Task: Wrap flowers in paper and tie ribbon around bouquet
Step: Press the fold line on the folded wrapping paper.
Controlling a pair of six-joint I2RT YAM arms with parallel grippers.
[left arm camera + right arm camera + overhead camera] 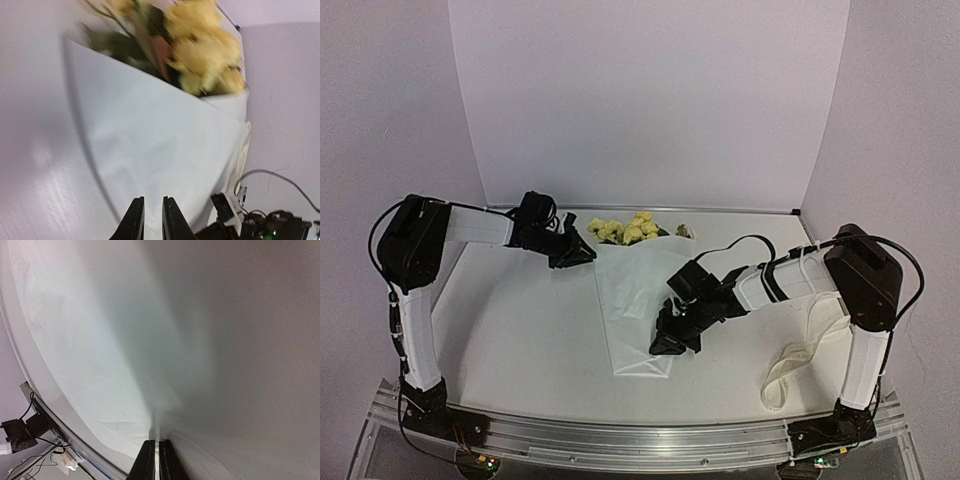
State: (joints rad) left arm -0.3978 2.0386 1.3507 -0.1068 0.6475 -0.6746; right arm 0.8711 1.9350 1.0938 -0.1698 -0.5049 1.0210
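Apparently to hold it around the flowers [625, 228], right gripper [672, 342] is pinching the paper [630, 300]; left gripper is open.

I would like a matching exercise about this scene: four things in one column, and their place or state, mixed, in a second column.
Column one:
1 flowers
2 paper
3 ribbon
4 right gripper

Column two:
A lies loose beside the right arm
B shut on a fold of the paper
C yellow heads at the paper's far end
D spread white in the middle of the table

Pairs: 1-C, 2-D, 3-A, 4-B
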